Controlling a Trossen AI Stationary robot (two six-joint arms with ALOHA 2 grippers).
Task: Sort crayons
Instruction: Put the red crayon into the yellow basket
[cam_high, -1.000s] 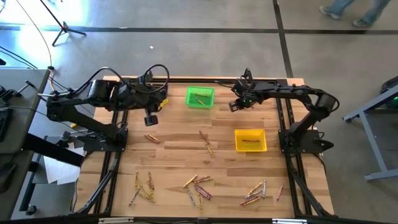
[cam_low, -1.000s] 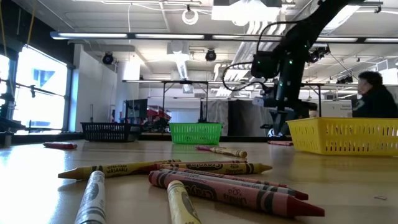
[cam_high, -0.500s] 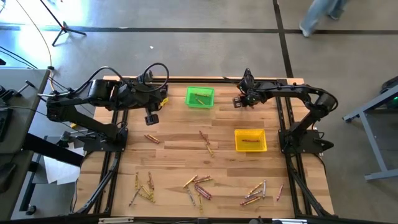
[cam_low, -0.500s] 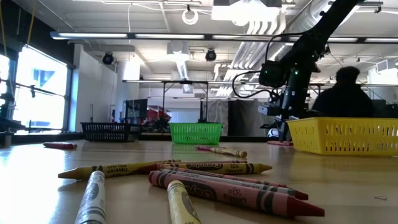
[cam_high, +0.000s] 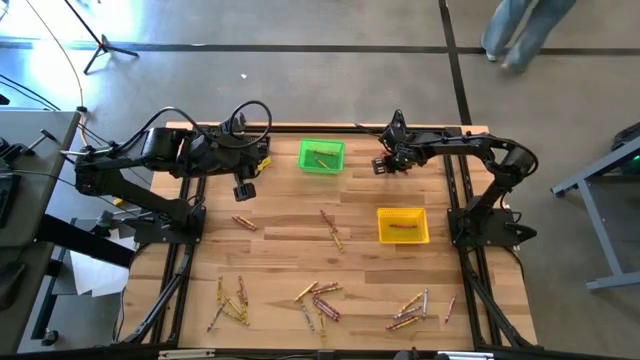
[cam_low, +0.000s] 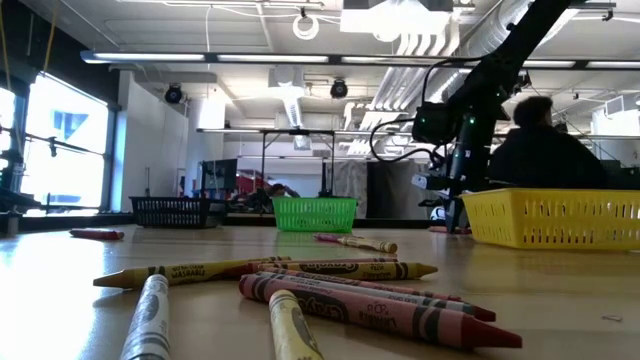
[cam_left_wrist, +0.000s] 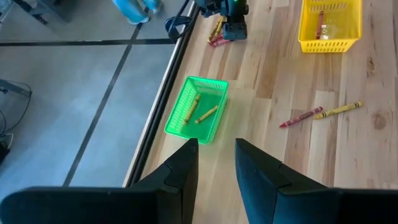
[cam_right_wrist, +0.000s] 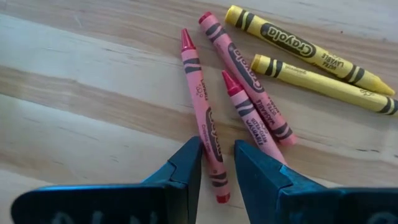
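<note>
Right gripper (cam_right_wrist: 216, 163) low (jaws narrowly parted)

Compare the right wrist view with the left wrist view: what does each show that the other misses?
Only the right wrist view shows its gripper low over a red crayon, jaws narrowly apart astride it, with wrapper lettering readable. Only the left wrist view shows the green bin holding two yellow crayons, the yellow bin, and the floor. Both show the small red-and-yellow crayon cluster on the wooden table.
</note>
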